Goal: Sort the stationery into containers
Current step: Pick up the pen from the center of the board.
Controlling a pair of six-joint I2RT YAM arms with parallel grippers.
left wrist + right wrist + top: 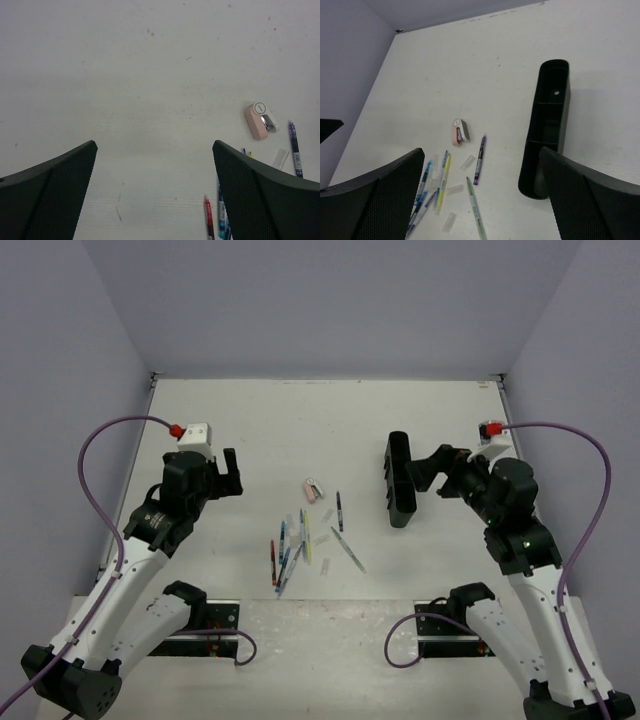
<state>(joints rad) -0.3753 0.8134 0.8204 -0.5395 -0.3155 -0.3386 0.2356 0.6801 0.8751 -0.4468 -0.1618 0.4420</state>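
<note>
- State: left end effector (232, 475) has its jaws spread wide and carries nothing. Right end effector (420, 475) is likewise spread and unloaded.
- Location: the pen cluster (288, 552) lies lower centre of the top view. The small pink and white stapler, dark pen (339, 510) and grey-green pen (348, 549) lie separately just right of it. The black organiser tray (400, 502) stands right of centre; no stationery shows in its compartments.
- Risk, overlap: the clustered pens cross one another. Closing on one will probably drag or scatter its neighbours.
- Risk, flat items: the pens lie flat on the worktop (250, 420). A low descent could scrape the fingers; a high one could miss, and a glancing touch could roll the pen away.
- Risk, tray: the right end effector sits well above the tray's height. A low sideways sweep could shove or tip it.
- Risk, release: the compartments are narrow. A tilted pen could bridge a divider or fall outside.
- Risk, small parts: the pale bits (467, 161) may be too small to grip reliably.
- Risk, convergence: both arms reaching the centre together could collide.
- Clearance: open worktop lies across the upper half and at centre left.
- Limits: enclosure walls (60, 390) bound the left, right and top edges. The purple cables (100, 450) loop outboard of each arm.
</note>
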